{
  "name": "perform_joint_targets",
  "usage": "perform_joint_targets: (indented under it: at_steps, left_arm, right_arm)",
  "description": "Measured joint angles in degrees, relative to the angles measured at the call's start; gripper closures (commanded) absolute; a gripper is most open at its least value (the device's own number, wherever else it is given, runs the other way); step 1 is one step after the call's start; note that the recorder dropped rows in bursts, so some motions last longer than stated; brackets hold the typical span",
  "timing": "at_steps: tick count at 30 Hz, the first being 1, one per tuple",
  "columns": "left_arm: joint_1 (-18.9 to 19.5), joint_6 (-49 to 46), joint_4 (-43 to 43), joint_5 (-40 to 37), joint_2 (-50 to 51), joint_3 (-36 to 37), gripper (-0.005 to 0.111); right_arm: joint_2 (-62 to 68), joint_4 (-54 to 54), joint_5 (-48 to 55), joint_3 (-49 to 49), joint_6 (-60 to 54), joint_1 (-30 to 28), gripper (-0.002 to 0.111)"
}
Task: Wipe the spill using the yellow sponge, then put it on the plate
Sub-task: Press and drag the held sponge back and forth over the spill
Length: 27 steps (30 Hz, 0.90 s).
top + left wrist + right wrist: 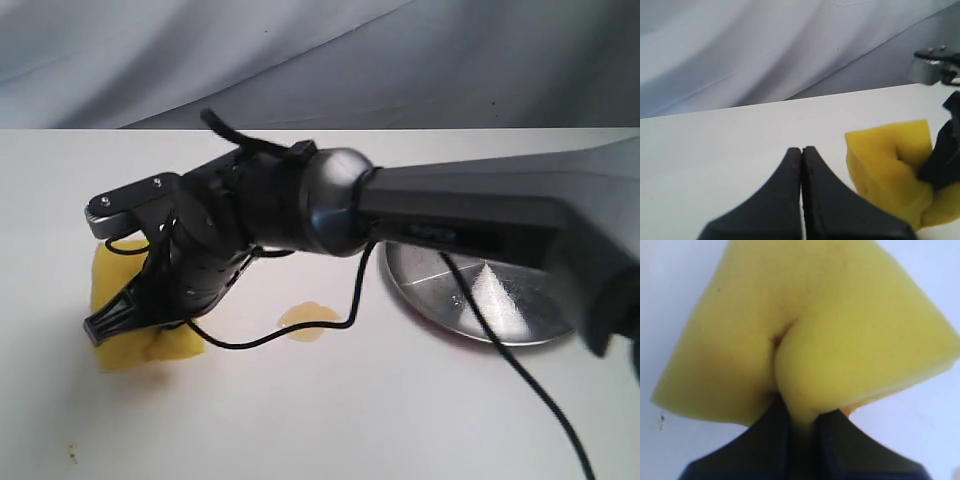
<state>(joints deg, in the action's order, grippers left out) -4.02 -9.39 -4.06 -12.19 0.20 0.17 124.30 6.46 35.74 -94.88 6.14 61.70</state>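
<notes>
**Sponge pinched, spill not wiped yet**

Your right claw has reached across the middle and is clamped on the yellow sponge. You can see the foam fold in and bulge where the two fingers squeeze it. Your left claw has its fingers pressed together with nothing between them. It sits near the sponge but does not touch it.

The sponge is low over the white table, on the left side. You cannot tell if its bottom touches the table. The small yellowish spill lies between the sponge and the plate. The plate is well apart from the sponge, on the right, partly under the arm.

The sponge looks very light and very soft. It squashes a lot, so it will not break. But a soft block can twist or slip out of a pinch at its edge. Hold it near the middle, deep between the fingers. Press down gently when you wipe, so the flat face rubs the spill. The shiny plate looks slippery, so let go low over it.
</notes>
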Motion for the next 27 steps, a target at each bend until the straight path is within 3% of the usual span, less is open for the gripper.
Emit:
perform_joint_targets:
  at_steps: [7, 16, 21, 27]
  left_arm:
    - [0.0, 0.0, 0.0, 0.0, 0.0, 0.0, 0.107]
    - [0.0, 0.0, 0.0, 0.0, 0.0, 0.0, 0.107]
    - [0.0, 0.0, 0.0, 0.0, 0.0, 0.0, 0.107]
    - [0.0, 0.0, 0.0, 0.0, 0.0, 0.0, 0.107]
  right_arm:
    - [-13.6, -12.6, -1.2, 15.2, 2.5, -1.0, 0.108]
    - [-21.2, -14.2, -4.9, 36.1, 8.5, -9.3, 0.108]
    - [-19.6, -14.2, -6.3, 36.7, 8.8, -11.3, 0.108]
    - [-12.1, -14.4, -3.7, 29.1, 8.8, -11.8, 0.108]
